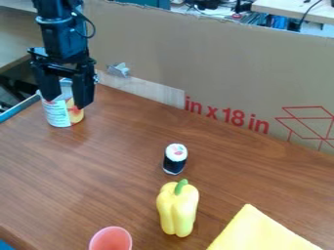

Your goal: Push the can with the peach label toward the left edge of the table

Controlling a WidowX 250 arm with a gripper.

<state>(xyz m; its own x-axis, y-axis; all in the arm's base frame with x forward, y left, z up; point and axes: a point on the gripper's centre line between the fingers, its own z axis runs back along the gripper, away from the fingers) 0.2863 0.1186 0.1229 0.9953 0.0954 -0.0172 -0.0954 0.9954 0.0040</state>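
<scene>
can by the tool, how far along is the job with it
Already done, it seems: the tool is down at the can, its fingers spread. In hand: no firm hold shows; I can't tell whether the fingers touch the can. Left: nothing more that I can see for the can, which still stands on the table; the sushi roll, yellow pepper and pink cup sit apart from the tool.

Brown wood-grain table (pixel 117 166) with a faint sheen of light. Along its far side stands a tan cardboard wall (pixel 215 58) bearing red print (pixel 227 115) and, low on the left, a pale strip (pixel 153 93). Behind, at upper right, a light desk (pixel 297 9) and cluttered cables (pixel 305 15); at upper left, a tan surface (pixel 14 36).
</scene>
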